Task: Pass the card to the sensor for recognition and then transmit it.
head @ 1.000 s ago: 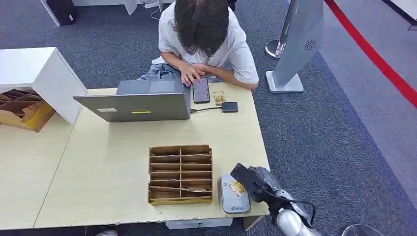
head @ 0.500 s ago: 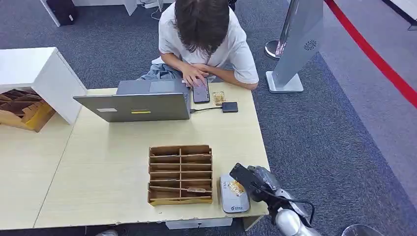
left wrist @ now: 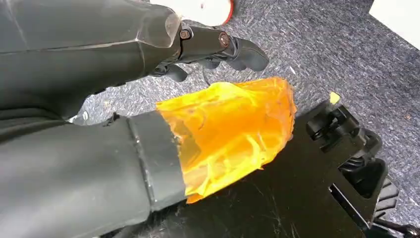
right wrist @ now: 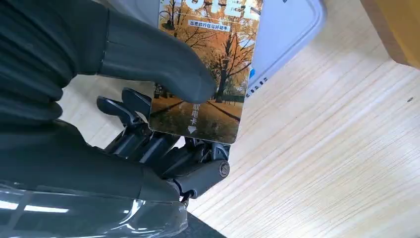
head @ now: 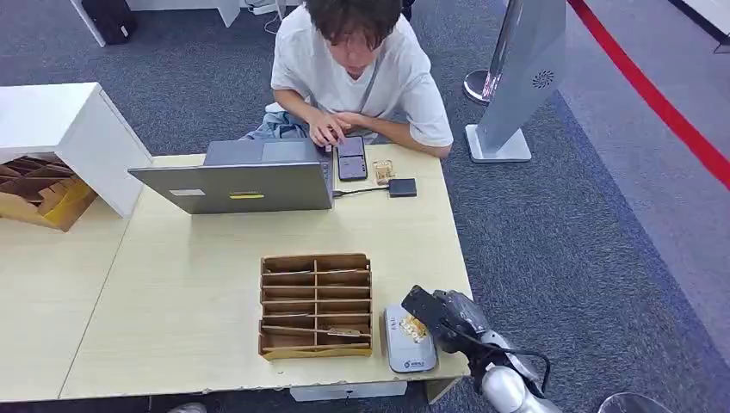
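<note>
Right hand: the right hand point(head: 441, 317) sits at the lower right of the head view, at the near edge of the worktop point(head: 172, 292). Its thumb and darker fingers point(right wrist: 148, 144) pinch the card point(right wrist: 208, 74).
Card: the card has an autumn tree picture. In the right wrist view it lies over the grey sensor point(head: 408, 340), very close to its face; I cannot tell if it touches.
Change: compared with one second ago the right hand has moved only a little toward the sensor, and the card has stayed over the same place. The person point(head: 357, 60) at the upper middle has lifted the head; one hand rests by the phone point(head: 351, 157).
Meaning: I judge the recognition step is in progress, and the passing on is not yet done.
Left hand: the left hand point(left wrist: 218, 47) hangs over the carpet with its fingers open and holding nothing.
Other things: the brown card tray point(head: 316, 304) stands just beside the sensor; the laptop point(head: 237, 176) is further up.
</note>
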